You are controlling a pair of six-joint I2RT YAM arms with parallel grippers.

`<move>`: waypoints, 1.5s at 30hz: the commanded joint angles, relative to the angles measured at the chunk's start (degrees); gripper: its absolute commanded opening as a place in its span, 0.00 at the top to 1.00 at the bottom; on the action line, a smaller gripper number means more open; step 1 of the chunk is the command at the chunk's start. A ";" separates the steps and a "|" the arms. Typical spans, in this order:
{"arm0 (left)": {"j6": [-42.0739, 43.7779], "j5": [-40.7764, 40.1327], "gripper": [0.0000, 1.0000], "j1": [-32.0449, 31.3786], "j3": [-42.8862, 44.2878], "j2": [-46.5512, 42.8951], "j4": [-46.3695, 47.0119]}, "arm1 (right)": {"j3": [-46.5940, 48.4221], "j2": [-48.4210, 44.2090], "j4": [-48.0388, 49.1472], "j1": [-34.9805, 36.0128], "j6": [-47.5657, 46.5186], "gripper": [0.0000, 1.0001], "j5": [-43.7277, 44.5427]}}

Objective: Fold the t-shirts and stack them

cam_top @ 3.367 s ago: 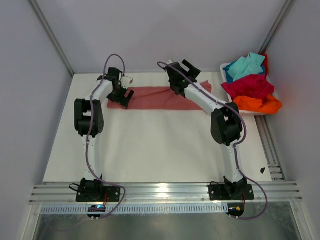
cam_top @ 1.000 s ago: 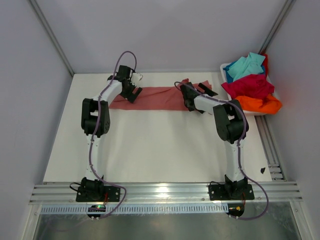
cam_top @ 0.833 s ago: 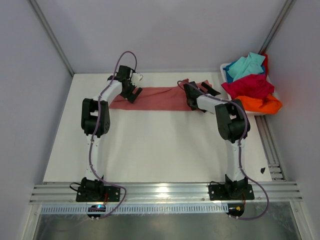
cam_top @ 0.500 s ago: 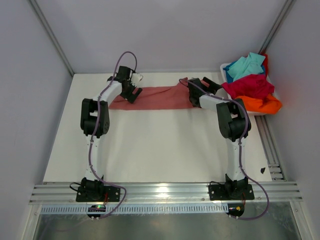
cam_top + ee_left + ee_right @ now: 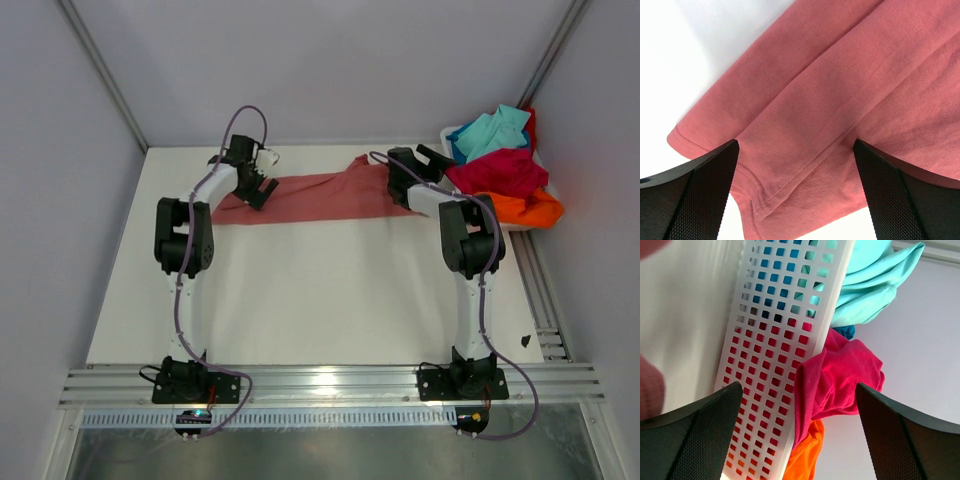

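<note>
Left hand (image 5: pixel 795 145) spread wide over salmon-pink t-shirt (image 5: pixel 320 197), gripping nothing — right hand (image 5: pixel 799 385) likewise parted, empty | shirt lies as a long strip at far worktop (image 5: pixel 300 290), seemingly half-folded | crimson tee (image 5: pixel 500 170), orange tee (image 5: pixel 520 208), turquoise tee (image 5: pixel 492 130) wait in white tub (image 5: pixel 785 315) — no stack yet

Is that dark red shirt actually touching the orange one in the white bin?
Touching. The right wrist view shows the crimson shirt lying directly against the orange shirt, with no gap between them.
</note>
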 commanded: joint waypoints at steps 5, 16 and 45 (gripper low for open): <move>2.73 -2.20 0.01 1.49 -4.76 -1.97 -8.24 | 9.44 -5.22 -17.14 0.06 12.92 0.02 -2.54; 1.33 0.18 0.01 1.58 -6.96 -5.49 -10.79 | 19.93 -4.71 -32.70 7.71 28.71 0.02 -16.09; -3.60 2.21 0.01 1.41 -0.99 -13.32 -13.85 | 15.54 5.05 -34.55 10.26 35.49 0.02 -26.30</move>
